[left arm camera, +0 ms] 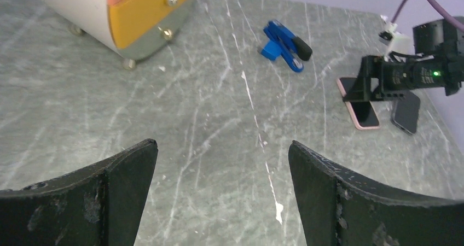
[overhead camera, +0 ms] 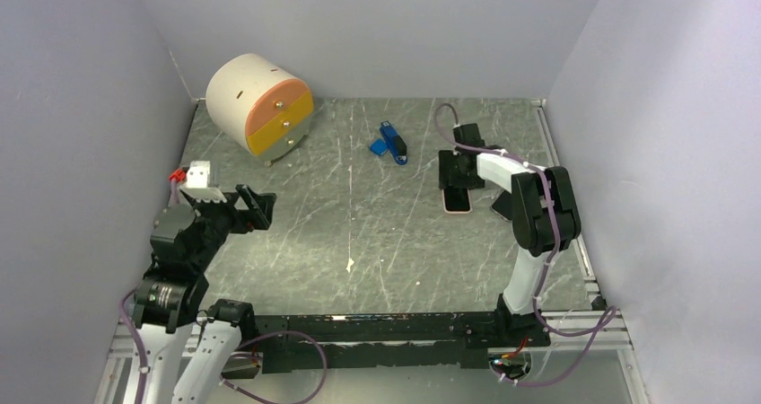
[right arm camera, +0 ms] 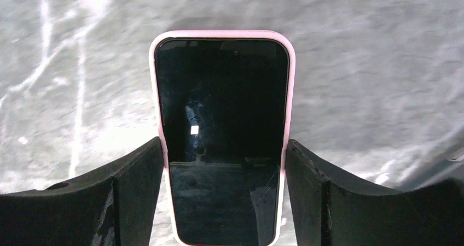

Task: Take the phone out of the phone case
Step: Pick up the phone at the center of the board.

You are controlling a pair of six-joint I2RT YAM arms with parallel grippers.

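Evidently the right gripper (right arm camera: 224, 147) clasps the phone case (right arm camera: 219, 34) by both long edges, phone (right arm camera: 221, 93) screen-up between.

Plain pale lilac walls (overhead camera: 359, 27) box in a grey-green desk (overhead camera: 359, 242) on three sides; its white streaks could be veining or scratches.

drum-shaped drawer unit (overhead camera: 258, 106): back left | blue-black object (overhead camera: 390, 142): mid-back, grey table (overhead camera: 359, 242)
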